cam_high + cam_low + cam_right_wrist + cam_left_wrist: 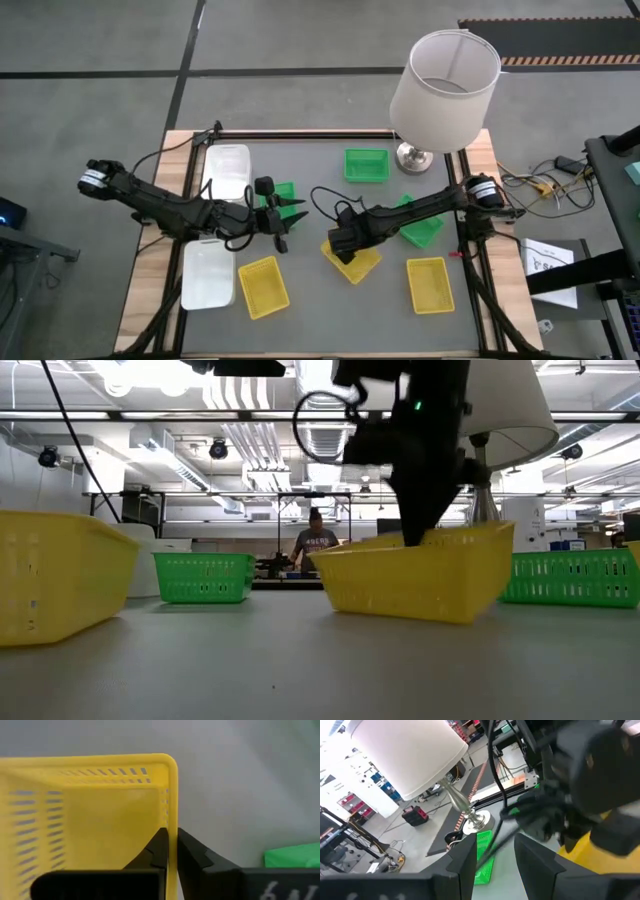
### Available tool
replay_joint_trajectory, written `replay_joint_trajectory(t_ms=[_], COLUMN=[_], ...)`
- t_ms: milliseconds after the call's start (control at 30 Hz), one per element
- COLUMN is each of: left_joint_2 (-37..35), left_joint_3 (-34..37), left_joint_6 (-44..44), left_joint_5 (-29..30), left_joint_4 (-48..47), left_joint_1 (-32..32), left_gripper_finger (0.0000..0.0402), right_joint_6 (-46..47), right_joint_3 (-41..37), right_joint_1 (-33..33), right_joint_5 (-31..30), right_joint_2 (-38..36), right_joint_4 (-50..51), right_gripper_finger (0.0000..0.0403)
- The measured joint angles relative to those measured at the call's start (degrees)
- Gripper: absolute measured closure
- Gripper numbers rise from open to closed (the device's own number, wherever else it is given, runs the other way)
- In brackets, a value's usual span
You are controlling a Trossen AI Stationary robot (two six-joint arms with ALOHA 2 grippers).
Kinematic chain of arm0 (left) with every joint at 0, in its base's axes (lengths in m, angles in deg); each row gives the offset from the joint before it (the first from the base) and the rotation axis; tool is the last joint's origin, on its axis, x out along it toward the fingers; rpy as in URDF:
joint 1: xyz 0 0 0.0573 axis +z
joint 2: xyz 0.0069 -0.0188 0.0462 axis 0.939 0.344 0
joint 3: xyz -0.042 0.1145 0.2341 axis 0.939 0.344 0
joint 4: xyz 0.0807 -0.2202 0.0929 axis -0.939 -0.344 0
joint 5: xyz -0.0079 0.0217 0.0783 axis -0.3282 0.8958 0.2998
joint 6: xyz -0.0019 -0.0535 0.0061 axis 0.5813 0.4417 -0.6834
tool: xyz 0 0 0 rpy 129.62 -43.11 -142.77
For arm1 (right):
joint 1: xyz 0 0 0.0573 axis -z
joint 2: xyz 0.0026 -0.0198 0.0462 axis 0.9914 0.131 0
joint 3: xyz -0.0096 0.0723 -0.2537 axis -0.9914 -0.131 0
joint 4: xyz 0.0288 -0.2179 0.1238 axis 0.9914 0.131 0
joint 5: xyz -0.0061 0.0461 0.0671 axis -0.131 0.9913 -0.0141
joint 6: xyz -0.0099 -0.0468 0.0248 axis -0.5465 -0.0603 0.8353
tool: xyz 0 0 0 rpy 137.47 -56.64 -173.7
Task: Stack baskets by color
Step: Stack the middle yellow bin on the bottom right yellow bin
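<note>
My right gripper [345, 248] is shut on a yellow basket [355, 262] near the table's middle; the low view shows this basket [420, 580] tilted up from the table. Two more yellow baskets [263, 287] [430, 285] lie near the front edge. White baskets [228, 165] [208, 275] lie at the left. Green baskets lie at the far middle [366, 165], under the left arm [284, 190] and right of centre [422, 228]. My left gripper [285, 228] hovers open left of the held basket, with nothing between its fingers [465, 865]. My right gripper holds the yellow basket by one side wall [172, 815] close to a corner. One finger [152, 852] is inside the basket and the other [197, 855] is outside, pinching the wall. The fingers come steeply from above, pointing down. The basket's bottom [400, 610] is not flat on the table.
A lamp with a large white shade [445, 85] and a metal foot [413, 157] stands at the far right of the table. A bare strip of table [320, 300] runs between the two front yellow baskets. Cables trail along both arms.
</note>
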Motion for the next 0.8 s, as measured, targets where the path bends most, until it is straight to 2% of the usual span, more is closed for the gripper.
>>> replay_joint_trajectory(t_ms=[200, 300, 500, 800], left_joint_2=[0.00, 0.00, 0.02, 0.02], left_joint_3=[0.00, 0.00, 0.00, 0.02], left_joint_6=[0.13, 0.13, 1.31, 1.44], left_joint_5=[0.10, 0.10, 0.12, 0.62], left_joint_4=[-0.03, -0.03, -0.01, 0.02], left_joint_1=[-0.83, -1.20, -1.27, -1.27], left_gripper_finger=[0.0285, 0.0285, 0.0285, 0.0285], right_joint_6=[-2.42, -0.61, 11.74, 33.66], right_joint_3=[0.00, 0.00, -0.15, -0.63], right_joint_1=[-3.23, -5.87, -11.45, -21.84], right_joint_5=[2.62, 3.87, 6.57, 9.30], right_joint_2=[-7.83, -12.14, -19.29, -24.33], right_joint_4=[0.68, 1.16, 6.85, 20.36], right_gripper_finger=[0.0390, 0.0390, 0.0390, 0.0391])
